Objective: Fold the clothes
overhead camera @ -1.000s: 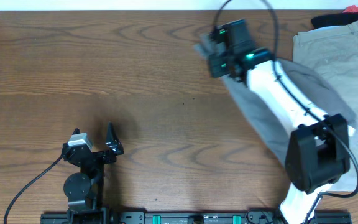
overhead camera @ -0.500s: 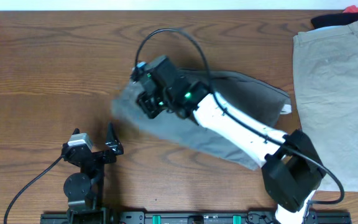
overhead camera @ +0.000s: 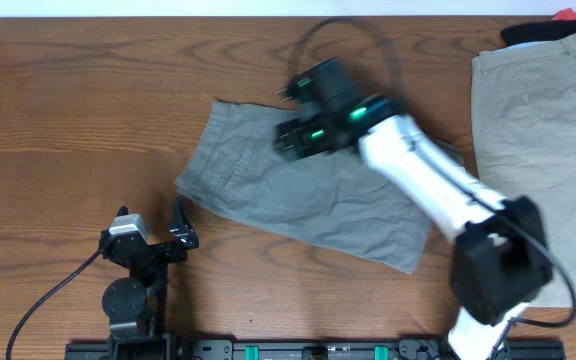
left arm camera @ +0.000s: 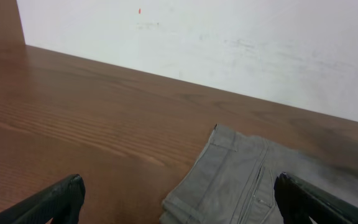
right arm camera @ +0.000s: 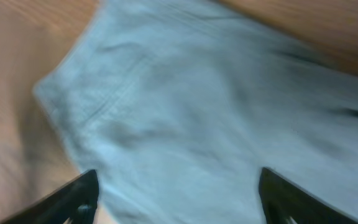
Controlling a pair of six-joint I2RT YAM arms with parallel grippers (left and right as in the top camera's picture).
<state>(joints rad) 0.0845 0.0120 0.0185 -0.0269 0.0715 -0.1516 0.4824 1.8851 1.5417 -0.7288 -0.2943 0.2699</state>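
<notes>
The grey-green shorts (overhead camera: 303, 200) lie spread flat across the table's middle, waistband end toward the left. My right gripper (overhead camera: 290, 140) hovers over their upper edge, open, with nothing between its fingers. In the right wrist view the blurred cloth (right arm camera: 204, 106) fills the frame between the two dark fingertips (right arm camera: 73, 199). My left gripper (overhead camera: 151, 222) rests open near the front left, just short of the shorts' left corner. Its wrist view shows the waistband and a pocket seam (left arm camera: 247, 180) ahead.
A larger tan pair (overhead camera: 538, 150) lies at the right edge, with black (overhead camera: 533, 35) and red (overhead camera: 573, 17) garments behind it. Bare wood table (overhead camera: 88, 100) stretches to the left. A white wall (left arm camera: 229, 43) stands beyond the far edge.
My right gripper swung the grey-green shorts from the right side to the middle, opened and let them go, then drew back rightward. The shorts now lie flat. The left arm stayed still.
</notes>
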